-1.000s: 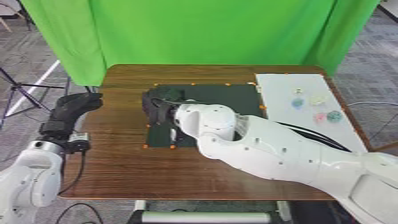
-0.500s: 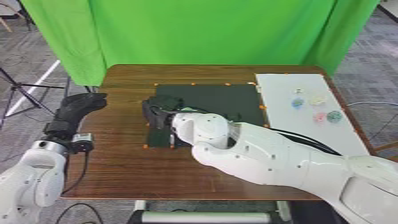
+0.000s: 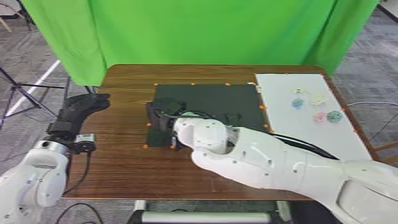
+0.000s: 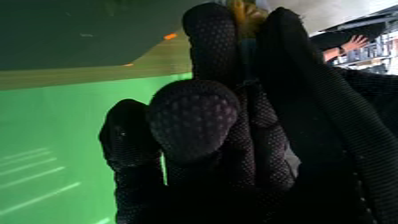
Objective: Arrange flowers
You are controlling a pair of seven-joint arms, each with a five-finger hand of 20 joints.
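Right hand (image 3: 166, 111): left of centre over the dark mat (image 3: 218, 97), a little lower than before, fingers pinching a yellow flower (image 4: 249, 17)
Left hand (image 3: 82, 106): far left, nudged slightly rightward, fingers loosely extended
Other flowers (image 3: 334, 116): right side on the white sheet (image 3: 293, 131), unmoved

Glossy brown wooden table (image 3: 133, 172)

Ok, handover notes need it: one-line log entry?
right black-gloved hand: above dark rectangular mat | holds: yellow-orange item | left hand: left of mat
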